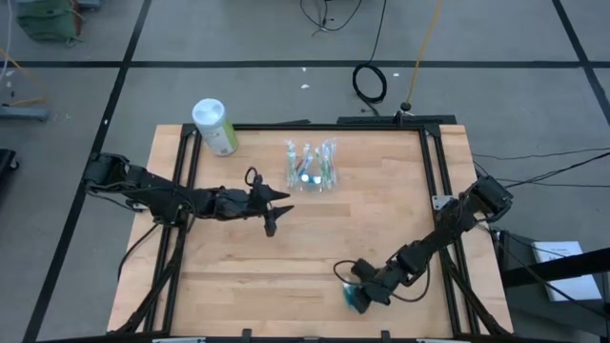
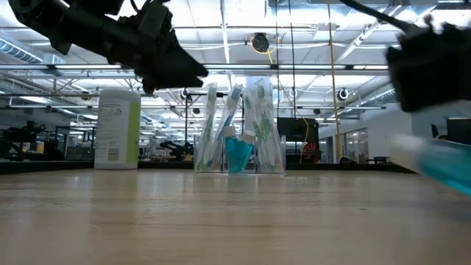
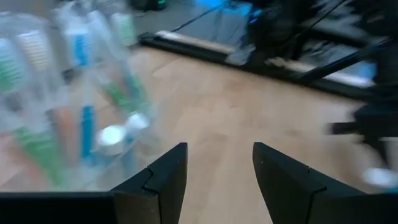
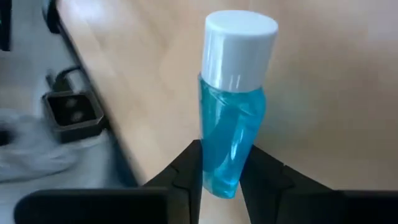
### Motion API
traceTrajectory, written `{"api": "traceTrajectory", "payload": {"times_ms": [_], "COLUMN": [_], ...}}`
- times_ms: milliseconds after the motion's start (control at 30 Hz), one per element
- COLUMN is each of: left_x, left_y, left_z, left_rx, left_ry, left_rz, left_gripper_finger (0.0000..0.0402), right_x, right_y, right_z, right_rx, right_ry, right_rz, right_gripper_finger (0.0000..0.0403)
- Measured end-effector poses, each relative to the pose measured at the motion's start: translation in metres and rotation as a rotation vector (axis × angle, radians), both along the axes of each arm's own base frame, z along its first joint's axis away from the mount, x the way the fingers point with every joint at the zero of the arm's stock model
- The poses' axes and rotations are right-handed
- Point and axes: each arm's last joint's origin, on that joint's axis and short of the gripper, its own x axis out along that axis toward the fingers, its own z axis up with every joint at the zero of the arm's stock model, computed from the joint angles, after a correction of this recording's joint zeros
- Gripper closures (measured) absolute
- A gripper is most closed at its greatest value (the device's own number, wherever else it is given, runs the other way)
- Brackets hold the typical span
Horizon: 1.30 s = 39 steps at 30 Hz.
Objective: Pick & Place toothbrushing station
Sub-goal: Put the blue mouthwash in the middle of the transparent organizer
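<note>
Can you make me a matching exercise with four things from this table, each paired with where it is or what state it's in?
Column one:
1. pale-green cylinder with white lid
2. clear plastic toothbrushing station
3. blue bottle with white cap
4. left tool

Column two:
A. gripped by the right tool
B. open and empty, near the table's middle
C. standing at the table's far left corner
D. standing at the far middle of the table, holding toothbrushes

Pairs: 1-C, 2-D, 3-A, 4-B
</note>
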Motion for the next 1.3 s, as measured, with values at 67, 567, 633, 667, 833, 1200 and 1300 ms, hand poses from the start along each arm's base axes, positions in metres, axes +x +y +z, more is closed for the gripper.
{"api": "traceTrajectory", "payload": {"times_ms": [67,567,633,667,833,1200,1300], "left_x": [0.001,0.003,0.004,0.004,0.011,0.025,0.025], "left_y": [-0.002,-0.006,-0.007,-0.007,-0.007,-0.008,-0.008], "left_z": [0.003,0.011,0.011,0.013,0.021,0.016,0.016], "left_rx": [-0.043,-0.065,-0.108,-0.117,-0.097,-0.045,-0.042], "left_ry": [-0.037,-0.113,-0.116,-0.122,-0.144,-0.116,-0.111], "left_rz": [-0.05,-0.196,-0.224,-0.23,-0.201,-0.167,-0.167], "left_gripper_finger": [0.0215,0.0215,0.0215,0.0215,0.0215,0.0215,0.0215], "right_x": [0.005,0.046,0.05,0.052,0.055,0.06,0.06], "right_y": [-0.01,-0.106,-0.113,-0.115,-0.114,-0.116,-0.116], "right_z": [0.007,0.037,0.04,0.041,0.043,0.051,0.051], "right_rx": [-0.124,-1.036,-1.031,-1.032,-1.05,-1.092,-1.092], "right_ry": [-0.094,-0.289,-0.314,-0.328,-0.383,-0.464,-0.465], "right_rz": [0.039,0.267,0.258,0.265,0.365,0.35,0.35], "right_gripper_finger": [0.0327,0.0322,0.0322,0.0322,0.0322,0.0321,0.0321]}}
